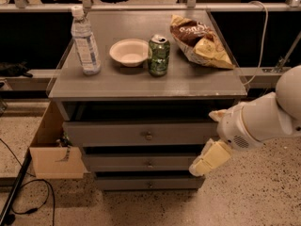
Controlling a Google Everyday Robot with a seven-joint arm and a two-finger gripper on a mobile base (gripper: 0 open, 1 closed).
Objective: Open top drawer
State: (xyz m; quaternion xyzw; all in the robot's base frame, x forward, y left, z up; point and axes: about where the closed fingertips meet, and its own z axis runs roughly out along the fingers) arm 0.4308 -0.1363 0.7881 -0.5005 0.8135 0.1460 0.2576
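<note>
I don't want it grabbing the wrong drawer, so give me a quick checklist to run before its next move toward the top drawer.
1. The knob of the top drawer in plain view: ok.
2. The pincer at that knob: not ok, it hangs to the right, beside the top drawer.
3. The pincer level with the top drawer: ok, its fingers span that drawer's height.
4. The water bottle and the can upright above: ok.
5. Whether the top drawer is fully shut: cannot tell.

No text reads: print on the brown-and-yellow crinkled snack bag (200, 44), green metal can (158, 55) and clear plastic bottle (85, 42) seems too small. The cream gripper (210, 155) sits by the grey wooden top drawer (113, 134), at its right end.
</note>
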